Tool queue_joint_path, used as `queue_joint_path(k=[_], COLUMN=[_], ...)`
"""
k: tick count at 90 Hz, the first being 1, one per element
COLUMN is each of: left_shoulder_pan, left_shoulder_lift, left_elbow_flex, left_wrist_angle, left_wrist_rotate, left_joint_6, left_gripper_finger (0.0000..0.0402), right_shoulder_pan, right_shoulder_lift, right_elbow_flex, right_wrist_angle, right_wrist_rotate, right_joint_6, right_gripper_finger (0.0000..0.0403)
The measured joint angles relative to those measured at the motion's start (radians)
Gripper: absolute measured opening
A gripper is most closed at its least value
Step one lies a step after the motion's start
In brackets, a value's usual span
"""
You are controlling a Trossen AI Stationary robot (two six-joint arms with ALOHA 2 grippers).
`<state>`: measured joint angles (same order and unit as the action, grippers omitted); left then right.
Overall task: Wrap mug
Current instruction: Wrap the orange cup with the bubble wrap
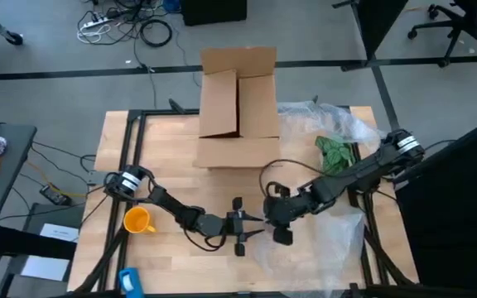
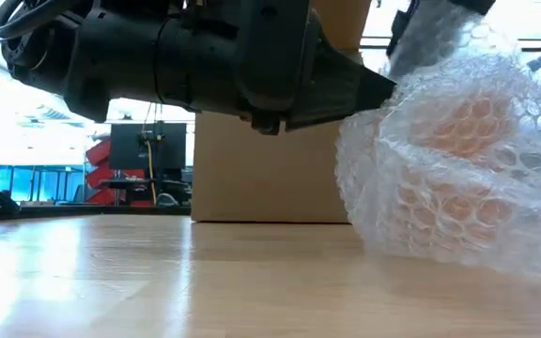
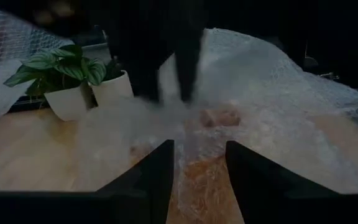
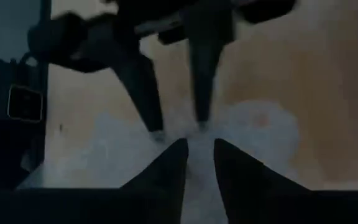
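The yellow-orange mug stands on the wooden table near its left edge, beside the left arm and apart from both grippers. A clear bubble-wrap sheet covers the table's right half, and part of it is bunched up off the table. My left gripper and my right gripper meet tip to tip near the table's middle front. Each is open at the sheet's left edge. My left gripper has its two fingers apart at a bunched bit of the wrap's edge, coming level from the table's left. The wrap rises from the table to the fingers. My right gripper has its two fingers apart over the wrap, coming from the table's right, slanting down. Its tips face the left fingers closely.
An open cardboard box stands at the table's far middle. A small potted plant sits on the wrap at the right. Bare wood lies between the mug and the grippers. A blue object lies at the near left edge.
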<state>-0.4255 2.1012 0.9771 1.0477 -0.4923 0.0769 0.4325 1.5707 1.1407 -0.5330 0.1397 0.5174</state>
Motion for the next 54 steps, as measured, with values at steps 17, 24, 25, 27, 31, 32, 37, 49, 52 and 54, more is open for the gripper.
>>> queue_joint_path(k=[17, 24, 25, 27, 31, 32, 37, 49, 52, 54], left_shoulder_pan=[0.005, 0.007, 0.007, 0.007, 0.006, 0.006, 0.006, 0.000, -0.005, -0.009], left_shoulder_lift=[0.000, 0.000, 0.000, 0.000, -0.007, -0.010, -0.018, -0.049, -0.057, -0.067], left_elbow_flex=[0.000, -0.001, -0.001, -0.001, -0.001, -0.001, -0.001, -0.001, -0.001, -0.001], left_wrist_angle=[-0.002, -0.001, -0.001, -0.001, -0.003, -0.005, -0.005, -0.031, -0.043, -0.057], left_wrist_rotate=[-0.010, -0.012, -0.014, -0.019, -0.027, -0.029, -0.040, -0.086, -0.097, -0.106], left_joint_6=[0.000, 0.000, 0.001, 0.002, 0.015, 0.020, 0.032, 0.081, 0.097, 0.105], left_gripper_finger=[0.0131, 0.0131, 0.0131, 0.0131, 0.0131, 0.0131, 0.0131, 0.0131, 0.0131, 0.0131], right_shoulder_pan=[-0.004, -0.006, -0.006, -0.006, -0.006, -0.006, -0.006, -0.008, -0.005, -0.003], right_shoulder_lift=[0.141, 0.188, 0.193, 0.201, 0.215, 0.218, 0.223, 0.209, 0.203, 0.203], right_elbow_flex=[0.000, 0.009, 0.010, 0.010, 0.012, 0.014, 0.014, 0.023, 0.036, 0.047], right_wrist_angle=[-0.020, -0.024, -0.024, -0.026, -0.035, -0.039, -0.053, -0.119, -0.145, -0.158], right_wrist_rotate=[-0.100, -0.126, -0.127, -0.128, -0.127, -0.126, -0.125, -0.126, -0.123, -0.118], right_joint_6=[0.002, 0.000, 0.000, 0.000, 0.000, 0.000, 0.000, 0.004, 0.004, 0.005], right_gripper_finger=[0.0007, 0.0002, 0.0002, 0.0002, 0.0003, 0.0003, 0.0001, 0.0001, 0.0000, 0.0000])
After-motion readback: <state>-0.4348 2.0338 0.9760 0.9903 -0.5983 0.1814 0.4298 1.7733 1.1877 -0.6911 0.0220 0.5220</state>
